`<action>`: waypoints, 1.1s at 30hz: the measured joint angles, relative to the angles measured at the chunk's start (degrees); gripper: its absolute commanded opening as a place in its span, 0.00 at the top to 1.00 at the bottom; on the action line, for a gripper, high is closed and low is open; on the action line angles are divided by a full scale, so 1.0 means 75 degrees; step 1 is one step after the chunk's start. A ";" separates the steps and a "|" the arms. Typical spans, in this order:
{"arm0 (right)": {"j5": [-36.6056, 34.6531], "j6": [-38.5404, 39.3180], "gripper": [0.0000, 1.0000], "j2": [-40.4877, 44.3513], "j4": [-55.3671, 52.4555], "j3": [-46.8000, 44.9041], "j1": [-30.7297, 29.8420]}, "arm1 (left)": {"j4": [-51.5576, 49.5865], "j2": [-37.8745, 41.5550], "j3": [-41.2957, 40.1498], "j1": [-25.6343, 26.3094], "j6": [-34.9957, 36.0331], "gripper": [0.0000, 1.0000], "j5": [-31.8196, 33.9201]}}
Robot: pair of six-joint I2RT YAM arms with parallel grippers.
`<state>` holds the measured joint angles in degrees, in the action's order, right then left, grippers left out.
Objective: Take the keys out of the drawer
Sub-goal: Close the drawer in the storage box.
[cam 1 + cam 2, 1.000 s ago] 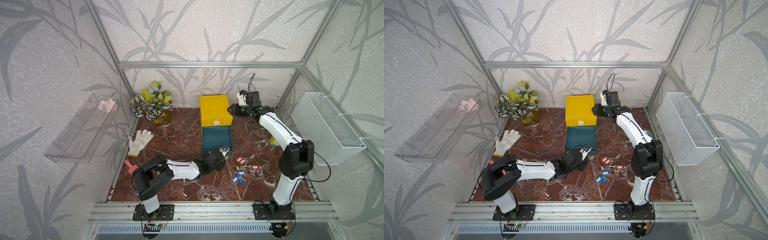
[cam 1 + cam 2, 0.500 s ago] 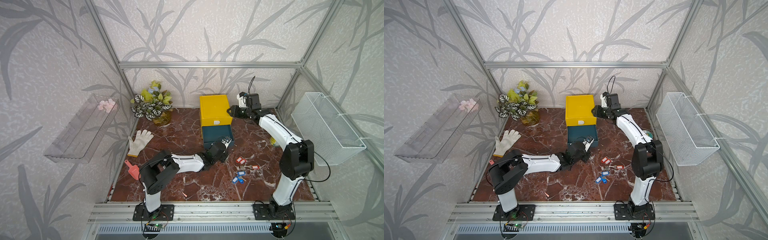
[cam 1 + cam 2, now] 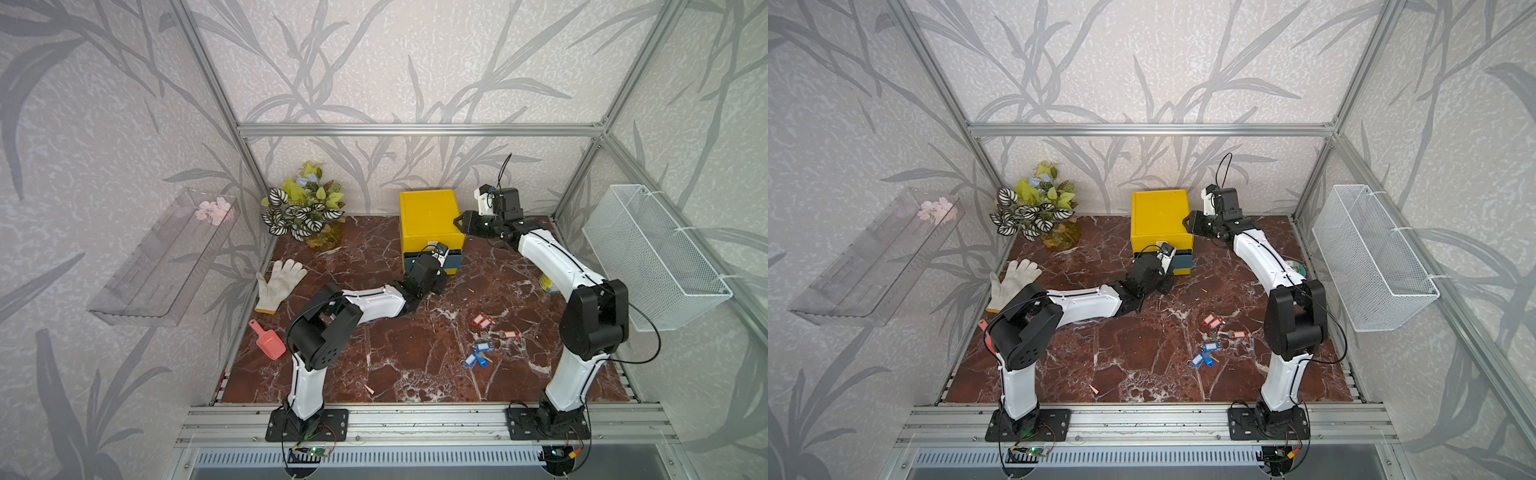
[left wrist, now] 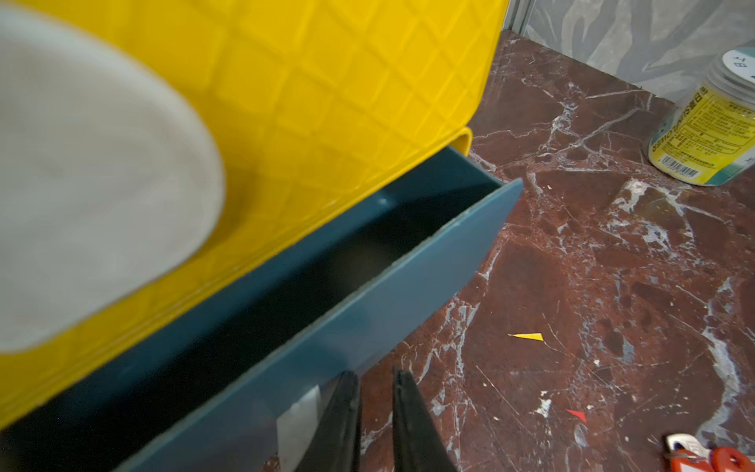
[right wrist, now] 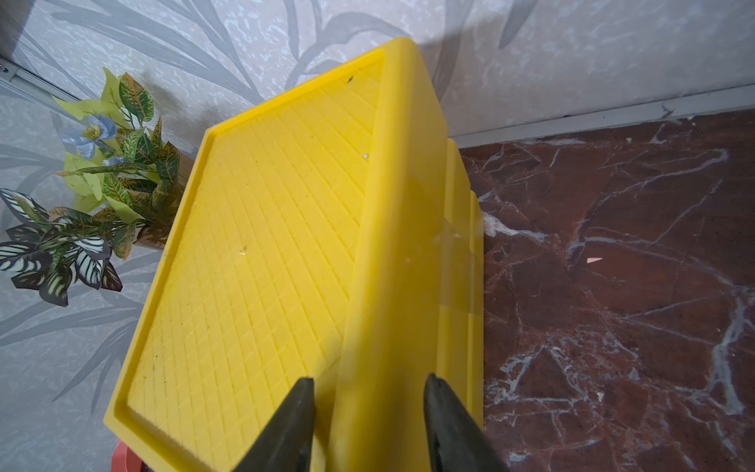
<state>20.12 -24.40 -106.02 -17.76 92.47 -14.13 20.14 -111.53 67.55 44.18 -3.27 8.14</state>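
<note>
Keys (image 3: pixel 482 345) on rings, with red, orange and blue plastic tags, lie loose on the marble tabletop (image 3: pixel 395 353). They are right of centre towards the front, well apart from the drawer (image 3: pixel 454 260) and so already out of it. At far left, a clear shelf (image 3: pixel 166 257) on the wall carries pink blossoms (image 3: pixel 214 210). Below it, on the tabletop's left edge, are a red scoop (image 3: pixel 268 343) and a white glove (image 3: pixel 278 282). A potted plant (image 3: pixel 305 212) stands in the back left corner. The left arm reaches low across the middle to the drawer's blue front. In the left wrist view the left gripper (image 4: pixel 376 374) is just beside that front, its jaws narrow and nothing between them. That placement looks suited to nudging the panel rather than picking anything up. The drawer sits at the base of a yellow box (image 3: pixel 428 216) and stands only a little way out. The strip of its inside that shows is bare, so the emptying appears finished. To the right, the right gripper (image 5: pixel 367 392) meets the box's upper edge, its jaws fairly wide and astride that edge. Whether they pinch it or merely press on it cannot be told. It seems placed there to steady the light box so it does not slide when the drawer is worked. Further right a yellow-labelled jar (image 4: pixel 711 122) stands near the tabletop's edge. A white wire basket (image 3: pixel 652 257) hangs on the right wall.
</note>
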 measured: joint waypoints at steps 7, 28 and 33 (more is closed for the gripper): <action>0.0134 -0.0087 0.54 0.0017 0.0230 -0.0146 0.0026 | 0.0157 -0.0370 0.0236 0.0026 -0.0306 0.80 0.0460; 0.0289 -0.0635 0.57 0.0874 0.1341 -0.1626 -0.0245 | 0.0376 -0.0286 0.0221 -0.0026 -0.1448 0.75 0.1221; 0.0309 -0.0772 0.58 0.1110 0.1358 -0.1897 -0.0504 | 0.0306 0.0297 -0.0358 -0.0064 -0.1670 0.70 0.1545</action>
<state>22.44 -30.20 -97.69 -7.57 78.24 -17.91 22.44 -109.30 64.86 43.70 -15.79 19.73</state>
